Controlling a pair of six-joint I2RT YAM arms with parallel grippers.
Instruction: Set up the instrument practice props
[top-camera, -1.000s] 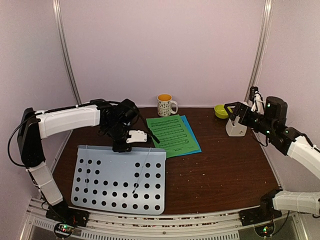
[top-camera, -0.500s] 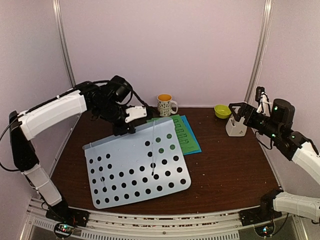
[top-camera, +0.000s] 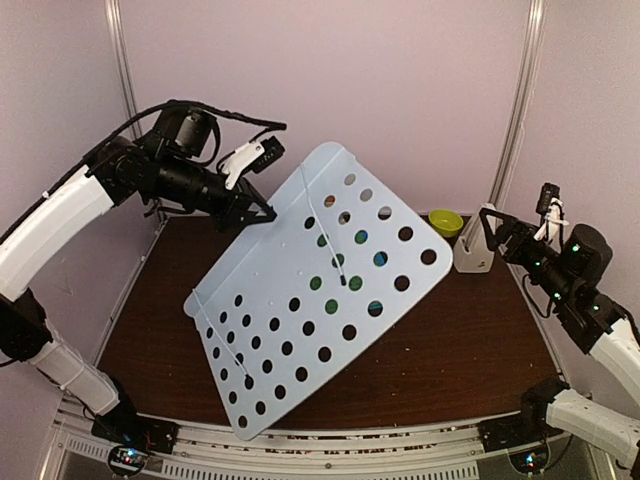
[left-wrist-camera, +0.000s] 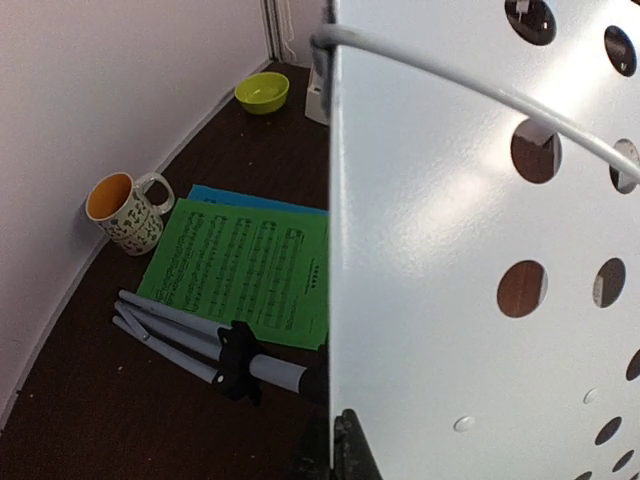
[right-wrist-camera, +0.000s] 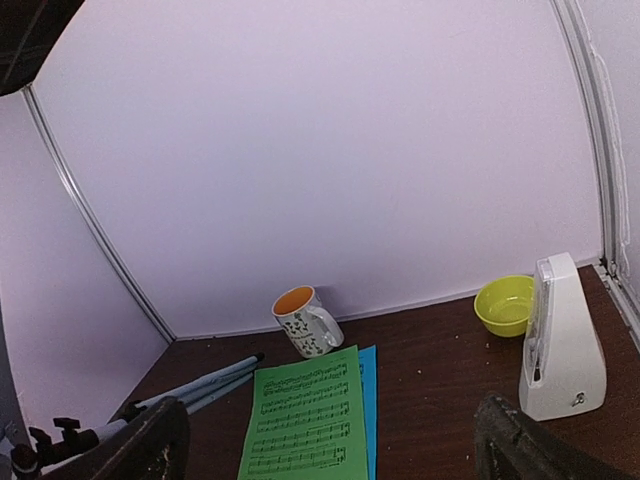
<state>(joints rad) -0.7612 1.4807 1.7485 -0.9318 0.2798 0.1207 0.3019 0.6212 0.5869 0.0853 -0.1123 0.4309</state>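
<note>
While left gripper (top-camera: 247, 210) pinches the music stand (top-camera: 285, 265), right gripper (top-camera: 495, 228) gapes (green sheet (left-wrist-camera: 245, 270) text unreadable).

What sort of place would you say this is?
Probably a robot test booth: plain pale walls close round a dark table, with a music stand and metronome as staged props.

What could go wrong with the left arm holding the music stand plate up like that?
The left gripper pinches only one edge of the big stand plate, so it may twist or slip. The folded tripod legs lie close by the mug and green sheet; swinging them could knock the mug or drag the sheet. The plate's corner looks near the metronome.
</note>
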